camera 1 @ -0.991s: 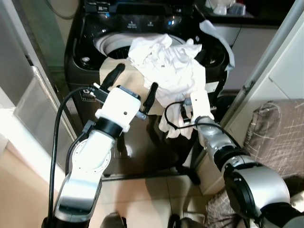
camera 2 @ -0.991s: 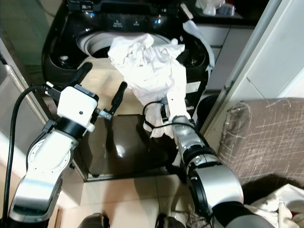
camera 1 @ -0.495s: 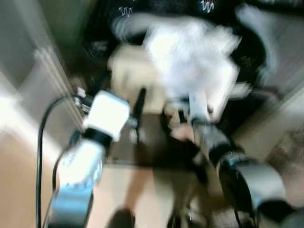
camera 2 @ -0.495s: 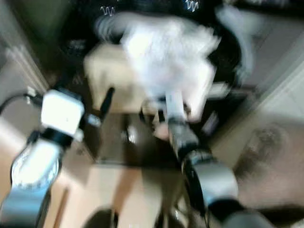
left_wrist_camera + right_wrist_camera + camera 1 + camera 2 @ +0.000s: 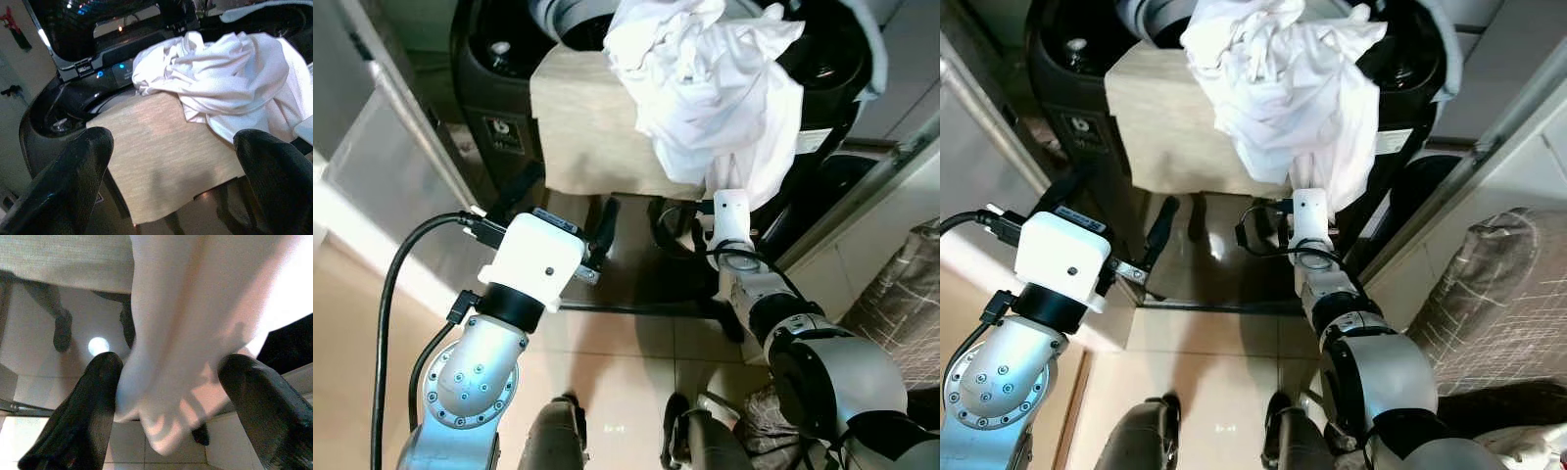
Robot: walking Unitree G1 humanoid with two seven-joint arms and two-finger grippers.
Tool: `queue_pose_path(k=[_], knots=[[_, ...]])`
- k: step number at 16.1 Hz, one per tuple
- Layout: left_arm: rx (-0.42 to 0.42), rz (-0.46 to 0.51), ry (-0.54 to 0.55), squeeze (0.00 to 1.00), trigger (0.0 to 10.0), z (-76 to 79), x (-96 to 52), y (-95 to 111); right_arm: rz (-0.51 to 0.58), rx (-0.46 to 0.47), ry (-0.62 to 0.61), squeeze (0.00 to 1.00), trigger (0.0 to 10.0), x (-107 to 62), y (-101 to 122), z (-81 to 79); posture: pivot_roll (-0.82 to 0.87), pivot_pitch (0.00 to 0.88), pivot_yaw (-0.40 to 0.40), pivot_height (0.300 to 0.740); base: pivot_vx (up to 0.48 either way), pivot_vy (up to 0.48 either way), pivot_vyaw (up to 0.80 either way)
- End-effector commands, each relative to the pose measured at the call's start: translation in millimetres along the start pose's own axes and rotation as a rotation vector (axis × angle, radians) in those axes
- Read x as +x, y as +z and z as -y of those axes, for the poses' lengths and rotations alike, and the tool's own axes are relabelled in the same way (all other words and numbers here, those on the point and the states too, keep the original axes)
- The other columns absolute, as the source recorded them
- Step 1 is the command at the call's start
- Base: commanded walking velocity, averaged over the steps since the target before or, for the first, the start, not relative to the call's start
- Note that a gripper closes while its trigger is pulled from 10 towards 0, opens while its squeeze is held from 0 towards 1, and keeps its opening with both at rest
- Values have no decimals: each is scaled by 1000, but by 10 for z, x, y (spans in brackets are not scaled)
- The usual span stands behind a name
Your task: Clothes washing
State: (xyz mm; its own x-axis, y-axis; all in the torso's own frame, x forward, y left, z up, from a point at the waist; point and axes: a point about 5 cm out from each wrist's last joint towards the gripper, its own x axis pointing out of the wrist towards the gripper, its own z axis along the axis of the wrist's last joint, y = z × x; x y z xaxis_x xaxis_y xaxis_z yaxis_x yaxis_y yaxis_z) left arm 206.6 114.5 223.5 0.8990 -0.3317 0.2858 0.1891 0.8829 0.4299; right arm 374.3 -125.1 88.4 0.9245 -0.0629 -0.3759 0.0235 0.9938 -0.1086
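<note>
Clothes (image 5: 710, 88), a crumpled white bundle, lie heaped on the front edge of the washer (image 5: 494, 98), partly over a beige cloth (image 5: 582, 127) that drapes down the machine's front, with a loose white tail hanging below the rim toward the floor. Left gripper (image 5: 563, 211) hangs in front of the washer, below and to the left of the bundle, its two black fingers spread wide and empty; in the left wrist view the heap (image 5: 230, 88) lies beyond and between the fingertips, not touched. Right gripper (image 5: 166, 396) sits under the bundle's hanging tail; in the right wrist view its fingers are spread wide, with the white fabric (image 5: 195, 333) falling between them, one finger (image 5: 93, 396) just beside the cloth edge, and no pinch is evident. Judged from its folds and drape, the fabric is light, soft and limp: it will sag, stretch out and trail when lifted, and may snag on the washer's rim or drag the beige cloth along. A hold on the thick, bunched centre of the heap would likely carry more of it than a hold on the thin tail, which could slide through smooth fingers. The washer's opening lies behind the heap, partly covered by it.
</note>
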Motion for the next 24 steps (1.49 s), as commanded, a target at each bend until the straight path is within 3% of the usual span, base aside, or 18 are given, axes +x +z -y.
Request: queue_pose_path(k=[1, 5, 7, 8, 14, 16, 19, 24], knots=[[2, 9, -7, 0, 10000, 8, -27, 44, -2, 18, 13, 0, 0, 7, 51, -11, 382, 306, -34, 740, 0, 0, 0], [-11, -2, -10, 0, 10000, 34, -27, 44, 39, 44, 19, 0, 0, 24, 211, 7, 377, 313, -34, 740, 0, 0, 0], [-16, -1, -10, 0, 10000, 41, -8, 40, 93, 50, 31, 0, 0, 32, 405, -12, 359, 303, -40, 740, 0, 0, 0], [-18, 6, -7, 0, 10000, 44, 25, 35, 159, 46, 40, 0, 0, 30, 627, -19, 352, 295, -43, 740, 0, 0, 0], [-30, 31, -8, 0, 10000, 65, 119, 29, 263, 12, 35, 0, 0, 6, 1019, 21, 313, 267, -54, 740, 0, 0, 0], [-37, 40, -7, 0, 10000, 76, 157, 26, 321, 61, 47, 0, 0, -28, 1240, 6, 307, 258, -58, 740, 0, 0, 0], [-38, 56, 0, 0, 10000, 73, 211, 12, 491, 132, 118, 0, 0, -182, 1818, -67, 286, 229, -70, 740, 0, 0, 0], [-40, 100, 14, 0, 10000, 76, 341, -1, 693, 168, 207, 0, 0, -461, 2470, -76, 244, 171, -93, 740, 0, 0, 0]])
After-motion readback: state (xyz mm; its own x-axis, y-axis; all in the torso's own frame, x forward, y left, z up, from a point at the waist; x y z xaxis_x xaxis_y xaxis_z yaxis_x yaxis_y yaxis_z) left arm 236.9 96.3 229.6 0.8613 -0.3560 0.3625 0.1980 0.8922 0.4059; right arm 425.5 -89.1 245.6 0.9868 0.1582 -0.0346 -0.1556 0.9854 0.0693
